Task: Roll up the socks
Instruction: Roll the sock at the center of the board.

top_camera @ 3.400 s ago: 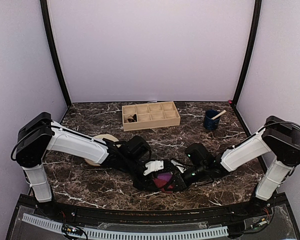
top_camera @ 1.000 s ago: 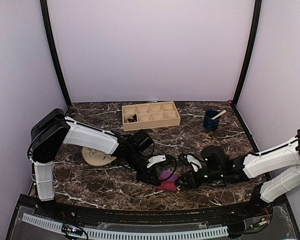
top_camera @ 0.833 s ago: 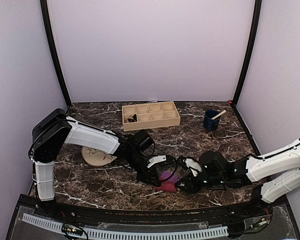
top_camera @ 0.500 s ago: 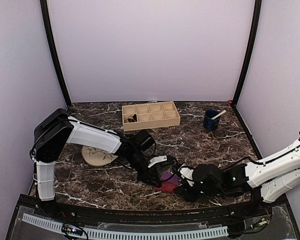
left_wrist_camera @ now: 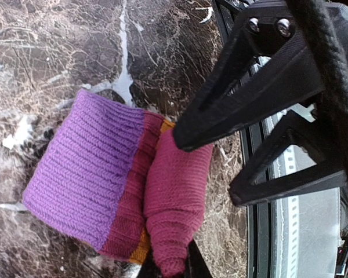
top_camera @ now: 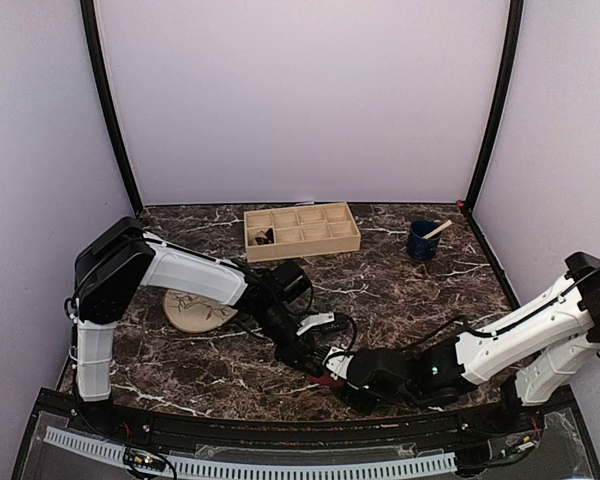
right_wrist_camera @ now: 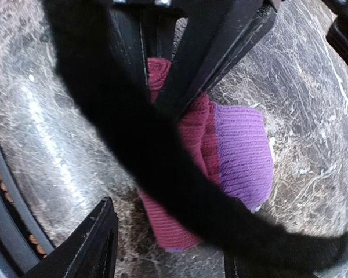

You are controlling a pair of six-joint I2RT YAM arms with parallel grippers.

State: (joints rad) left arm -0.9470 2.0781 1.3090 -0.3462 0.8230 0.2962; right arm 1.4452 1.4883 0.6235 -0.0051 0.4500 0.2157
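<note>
Clerk: Largest items first?

Keeper: One table (top_camera: 400,290), dark marble with white veins. Two white arms: left arm (top_camera: 190,275) and right arm (top_camera: 510,335), both reaching low toward the near middle of the table.

Clerk: Furnishings?

Keeper: One wooden tray (top_camera: 305,248), eight compartments, at the far side. A dark item (top_camera: 265,237) sits in its near-left compartment, too small to identify. One round beige plate (top_camera: 195,312) lies just beside the left arm. One blue cup (top_camera: 421,241) with a stick (top_camera: 437,229) in it stands at the far right.

Clerk: Task goods?

Keeper: One sock (left_wrist_camera: 104,174): purple ribbed cuff, magenta body, orange stripe. It lies on the marble close to the front edge, between the two grippers, the magenta part bunched into a roll against the cuff.

Clerk: Grippers?

Keeper: The left gripper (left_wrist_camera: 169,271) is pinched tight on the narrow end of the magenta roll. The right gripper (top_camera: 330,378) has its fingers spread wide beside the sock, holding nothing.
</note>
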